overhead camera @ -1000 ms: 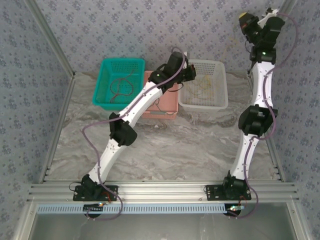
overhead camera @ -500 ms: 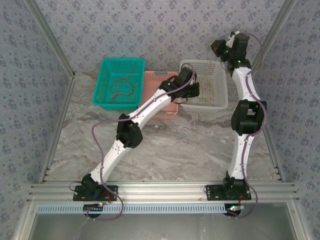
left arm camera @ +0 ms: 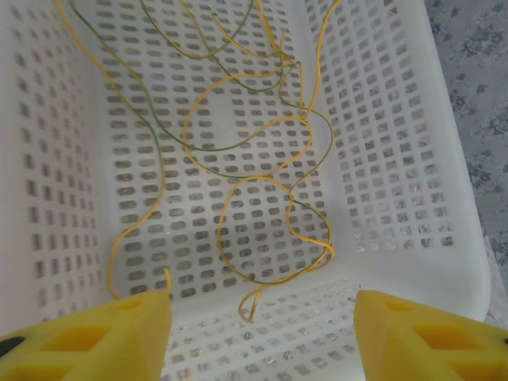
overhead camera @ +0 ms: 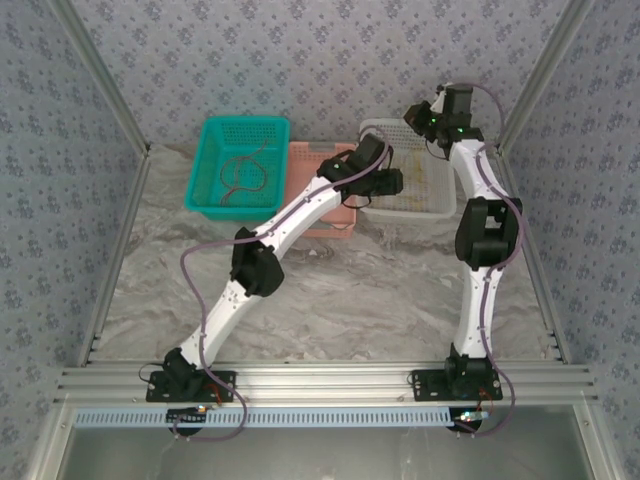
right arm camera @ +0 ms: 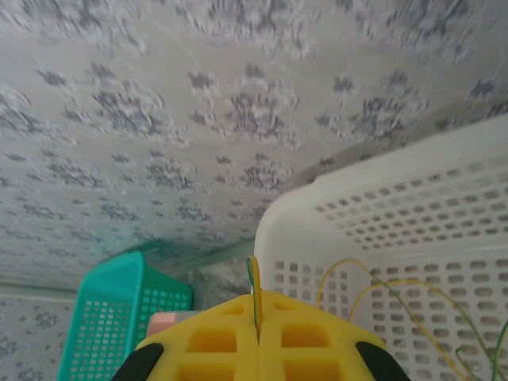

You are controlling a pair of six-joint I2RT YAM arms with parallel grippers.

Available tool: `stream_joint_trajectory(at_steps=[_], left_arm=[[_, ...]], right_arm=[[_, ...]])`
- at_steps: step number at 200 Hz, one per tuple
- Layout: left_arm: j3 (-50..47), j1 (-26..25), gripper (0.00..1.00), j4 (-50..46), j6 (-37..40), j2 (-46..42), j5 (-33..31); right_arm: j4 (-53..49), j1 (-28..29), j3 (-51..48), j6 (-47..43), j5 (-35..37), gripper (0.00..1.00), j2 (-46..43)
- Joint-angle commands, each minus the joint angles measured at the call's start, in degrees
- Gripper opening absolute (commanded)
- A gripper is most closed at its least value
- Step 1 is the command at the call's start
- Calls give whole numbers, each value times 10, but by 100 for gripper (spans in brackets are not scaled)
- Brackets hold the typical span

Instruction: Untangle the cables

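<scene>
Over white basket (left arm camera: 397,159), my left pincer (left arm camera: 260,305) apart, right pincer (right arm camera: 258,308) clamped on cables (left arm camera: 304,117); separating them, next right pincer needs to open, letting them down into basket.

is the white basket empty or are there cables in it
Not empty: yellow and green cables lie looped and crossing on the floor of the white basket, as the left wrist view shows.
</scene>
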Motion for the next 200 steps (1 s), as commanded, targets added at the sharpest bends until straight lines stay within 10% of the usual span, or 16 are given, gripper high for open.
stream_joint_trajectory(at_steps=[1,65,162,180,186,200], left_arm=[[0,-1,63,-34,13,-76,-56],[-277,36,64,107,-3,-229,-81],[-799,118,65,270,-34,-624,-85],[-887,149,76,240,-42,-721,-86],[-915,161,83,230,-43,-755,-83],[-989,197,99,220,-41,-834,-59]], right_arm=[[-51,6,25,-17,2,0,28],[-103,23,-41,-87,71,46,-42],[-41,24,-394,-113,206,59,-417],[-69,25,-481,-112,241,63,-516],[-83,24,-504,-112,254,96,-547],[-110,21,-579,-111,289,99,-629]])
